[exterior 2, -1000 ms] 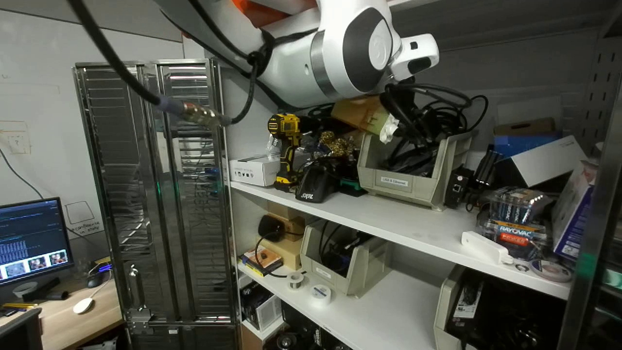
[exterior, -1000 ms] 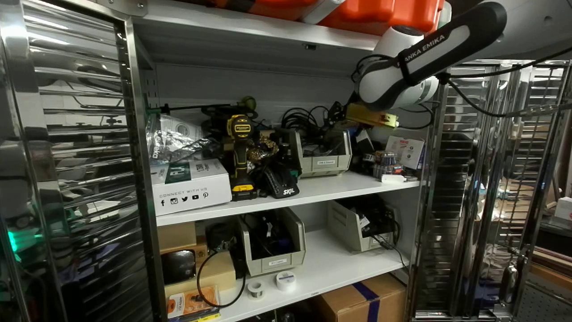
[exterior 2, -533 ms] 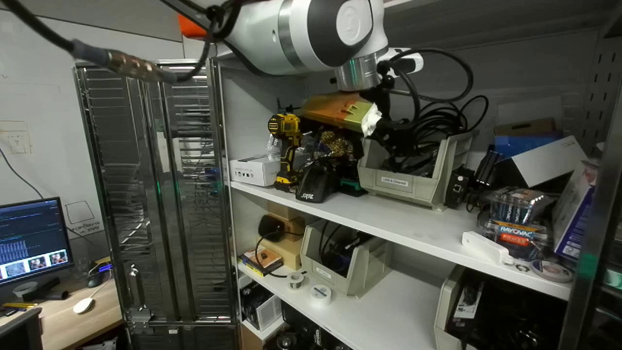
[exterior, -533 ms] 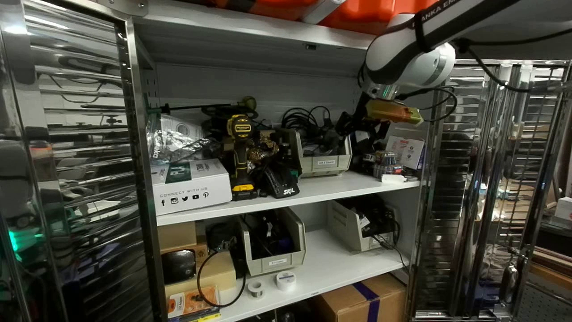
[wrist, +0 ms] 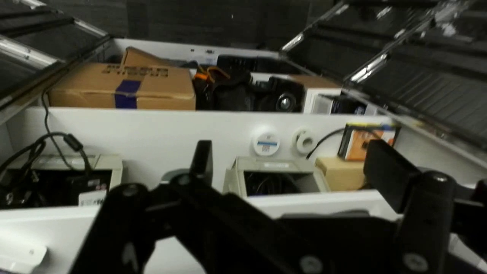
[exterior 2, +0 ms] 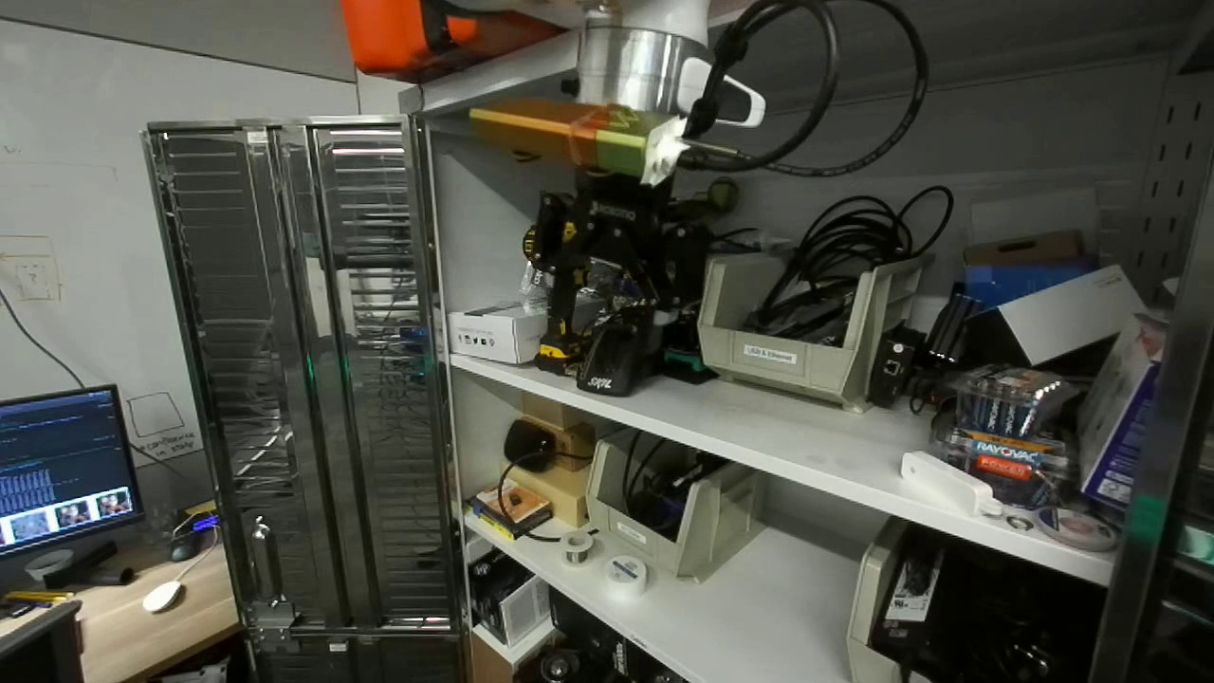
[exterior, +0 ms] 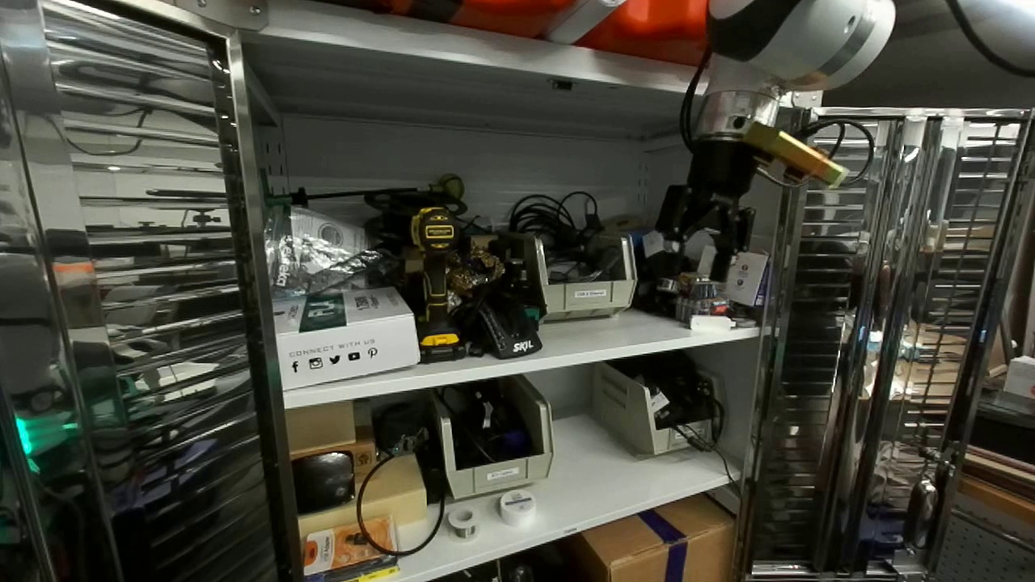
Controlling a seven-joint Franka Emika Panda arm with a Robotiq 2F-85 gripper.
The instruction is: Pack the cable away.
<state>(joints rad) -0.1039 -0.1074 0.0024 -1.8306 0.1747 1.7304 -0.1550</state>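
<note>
A coil of black cable (exterior: 540, 215) lies in a grey bin (exterior: 589, 297) on the upper shelf, with loops standing above the rim. The coil (exterior 2: 858, 228) and the bin (exterior 2: 770, 357), labelled USB & Ethernet, also show in an exterior view. My gripper (exterior: 705, 246) is open and empty, pointing down in front of the shelf, apart from the bin. In an exterior view, the gripper (exterior 2: 616, 308) overlaps the yellow drill. In the wrist view, the fingers of the gripper (wrist: 295, 165) are wide apart with nothing between them. Neither coil nor upper bin shows there.
The lower shelf holds two grey bins (exterior: 497, 478) (exterior: 627, 408), white spools (exterior: 517, 508) and a thin black cable loop (exterior: 441, 517). On the upper shelf stand a drill (exterior: 437, 275), a white box (exterior: 348, 339) and battery packs (exterior 2: 1005, 432). Metal doors (exterior: 857, 347) flank the cabinet.
My gripper has moved out and away from the USB & Ethernet bin and turned to point down. The coil stays in the bin, now uncovered.
</note>
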